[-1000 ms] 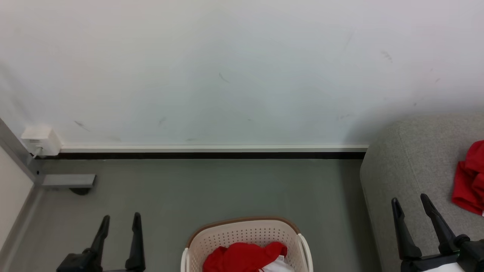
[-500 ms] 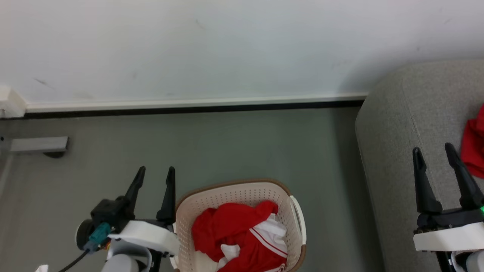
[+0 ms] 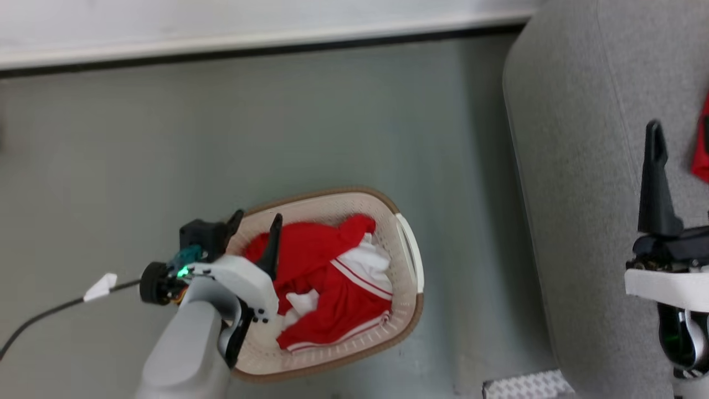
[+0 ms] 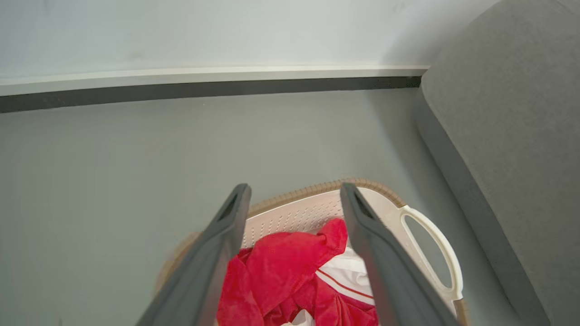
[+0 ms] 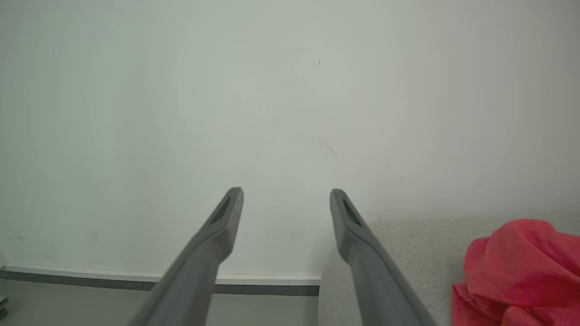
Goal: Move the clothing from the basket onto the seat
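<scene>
The cream basket [image 3: 407, 252] stands on the floor, holding red clothing [image 3: 327, 271] with white stripes and some white fabric. My left gripper [image 3: 257, 217] hangs open over the basket's left rim, fingers pointing across the clothing, nothing between them. In the left wrist view the left gripper [image 4: 294, 188] frames the basket's far rim [image 4: 371, 184] and the red clothing [image 4: 281, 267]. The grey seat [image 3: 581, 194] fills the right side. My right gripper [image 3: 684, 130] stands open above it, one finger cut by the frame edge. The right gripper [image 5: 285, 193] is open and empty. A red garment [image 5: 516, 267] lies on the seat [image 5: 408, 253].
A white wall with a dark baseboard [image 3: 249, 50] runs behind the grey floor. A black cable with a white tag [image 3: 102, 285] trails left of my left arm. A pale textured block [image 3: 523, 385] sits at the seat's foot. The basket's white handle [image 4: 435, 253] faces the seat [image 4: 512, 136].
The head camera has tilted down, so the wall slid up and the whole basket came into view. My left gripper has moved over the basket's left rim. Both grippers stayed open.
</scene>
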